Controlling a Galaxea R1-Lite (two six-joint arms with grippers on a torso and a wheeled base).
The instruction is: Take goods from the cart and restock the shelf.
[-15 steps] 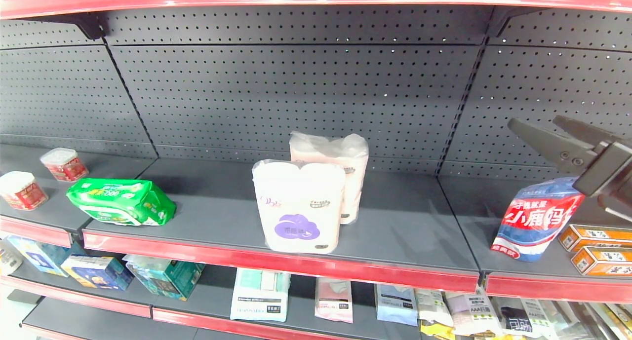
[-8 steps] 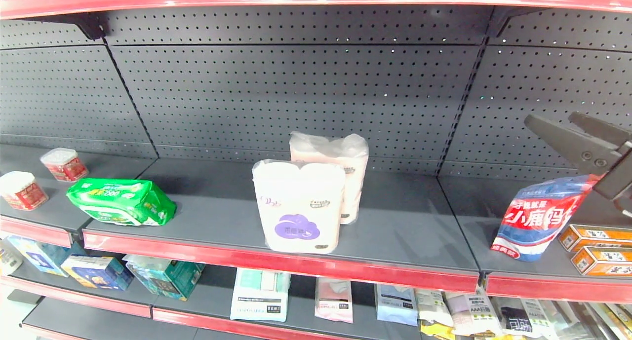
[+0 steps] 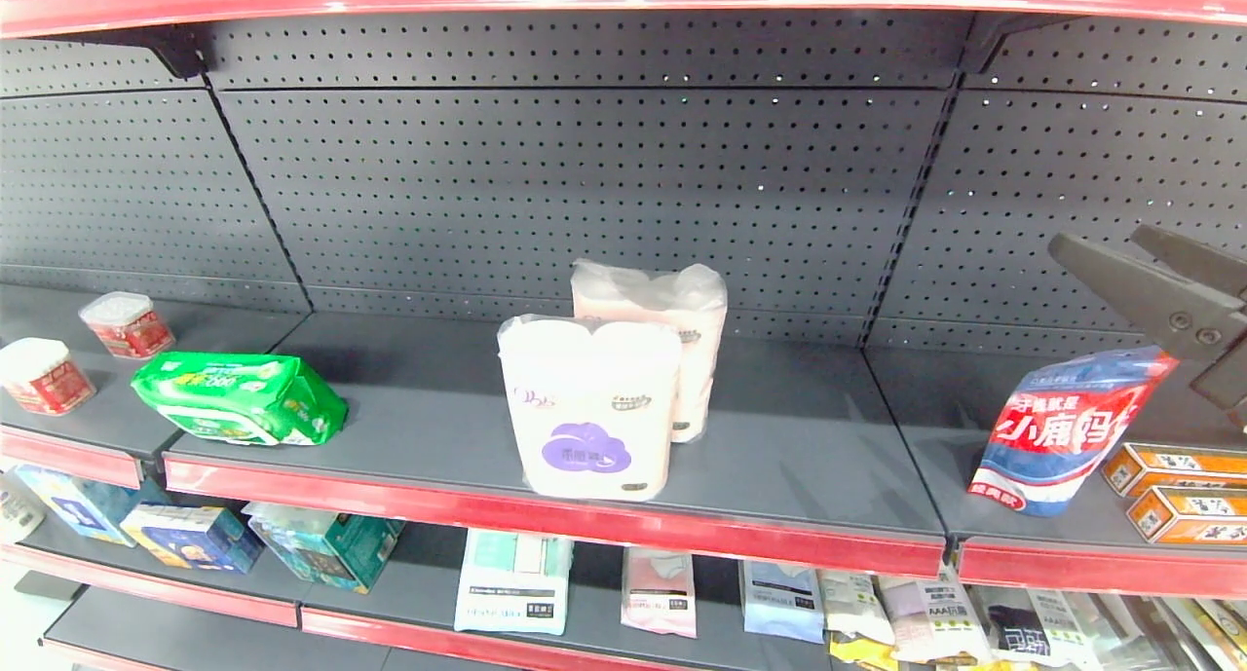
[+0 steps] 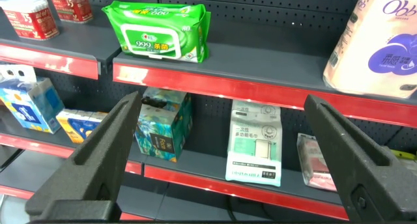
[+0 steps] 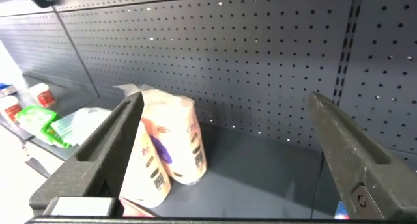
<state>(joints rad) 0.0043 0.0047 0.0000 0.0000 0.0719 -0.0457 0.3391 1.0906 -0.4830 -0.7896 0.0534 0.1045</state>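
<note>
Hovering spread and empty, the right tool [image 3: 1101, 244] hangs near the blue-red pouch [image 3: 1062, 428] standing face-out on the shelf [image 3: 799, 457]; the left tool [image 4: 221, 100], also spread, holds nothing, so a fresh pickup seems due

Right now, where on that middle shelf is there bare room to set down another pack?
Two bare stretches: between the green wipes pack and the paper-roll packs, and between those rolls and the blue pouch. The right end is crowded: pouch beside orange boxes.
</note>
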